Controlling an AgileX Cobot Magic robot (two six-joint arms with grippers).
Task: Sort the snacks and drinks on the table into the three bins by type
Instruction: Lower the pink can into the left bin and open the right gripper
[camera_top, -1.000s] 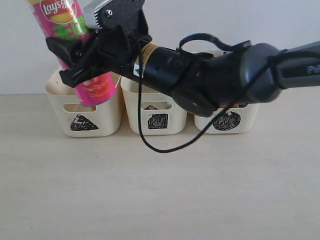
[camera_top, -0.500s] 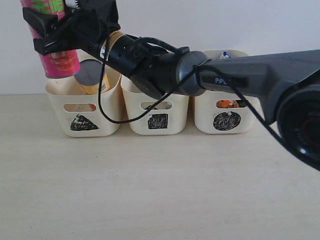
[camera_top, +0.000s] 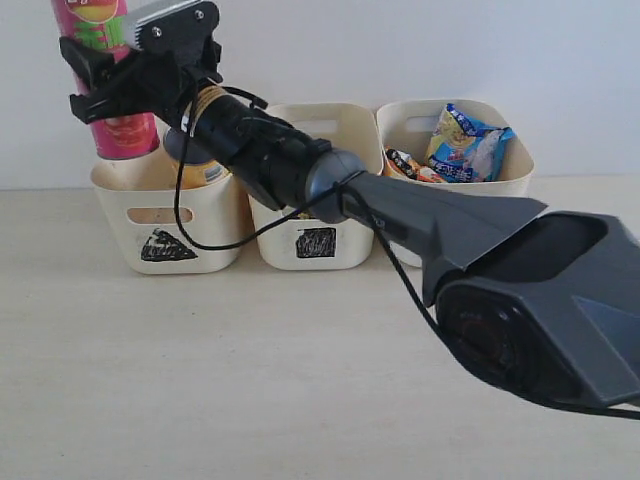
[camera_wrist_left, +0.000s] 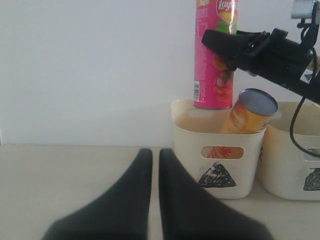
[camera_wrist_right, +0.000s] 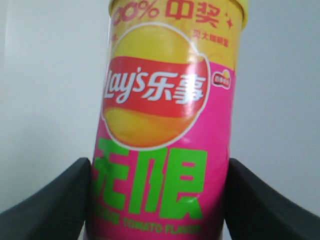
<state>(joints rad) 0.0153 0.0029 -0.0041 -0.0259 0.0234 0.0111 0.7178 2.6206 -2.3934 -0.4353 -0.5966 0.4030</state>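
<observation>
Exterior view: what do the right fingers (camera_top: 95, 58) have?
— They pinch the pink chip tube (camera_top: 122, 135), one on either side of its body. The tube stands upright, and its lower part sticks out below them.
Does the right wrist view agree?
— Yes. The tube's (camera_wrist_right: 165, 125) label fills the picture, and a dark finger presses on each flank.
What lies under the fingers?
— The bin marked with a triangle (camera_top: 190, 215). The tube's base hangs about level with its rim. I cannot tell whether it touches.
Is anything in that bin?
— The yellow-orange chip tube (camera_top: 205, 170). It leans there just below the fingers and beside the pink tube's base, with its grey end up.
And on the arm side of the fingers?
— The square-marked bin (camera_top: 345, 215) comes next. Then comes a third bin (camera_top: 515, 175), well away from the fingers. The arm hides its mark. That bin holds the blue noodle packet (camera_top: 465, 145) on edge, with the orange-black packet (camera_top: 405, 163) beside it.
And the left fingers (camera_wrist_left: 125, 200)?
— They are pressed nearly together with only a thin slit between them, and they hold nothing. They sit high over the surface (camera_wrist_left: 60, 170). The triangle bin (camera_wrist_left: 190, 150) lies beyond their tips. The pink tube (camera_wrist_left: 212, 60) stands above it, and the yellow-orange tube (camera_wrist_left: 245, 112) leans inside it.
</observation>
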